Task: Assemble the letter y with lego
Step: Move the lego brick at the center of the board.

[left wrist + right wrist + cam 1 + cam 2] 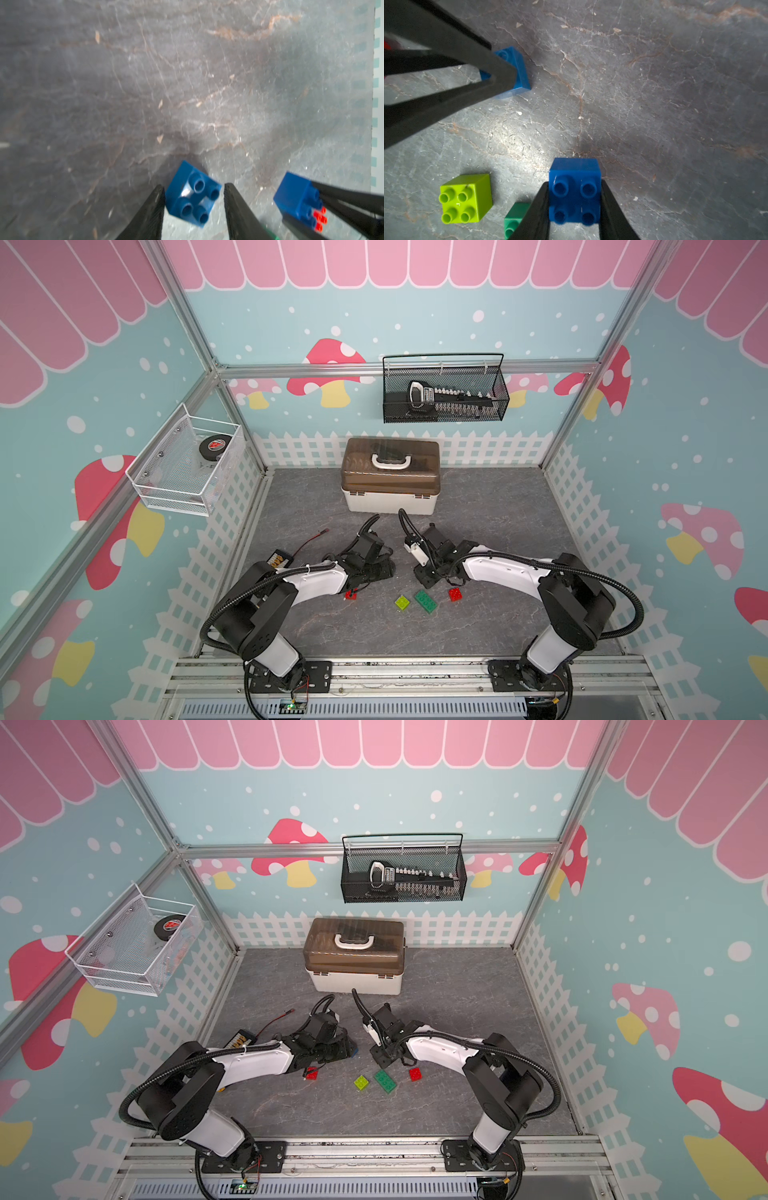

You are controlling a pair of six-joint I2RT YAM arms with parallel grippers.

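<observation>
Inside the right gripper [574,184] sits a blue brick [575,169]

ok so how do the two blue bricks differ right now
Grip: the held blue brick is clamped in the shut right claw; the loose blue brick sits on the table between the parted fingers of the left claw. Pose: the held blue brick is square to its fingers, the loose blue brick skewed. Both are square with four studs.
</observation>
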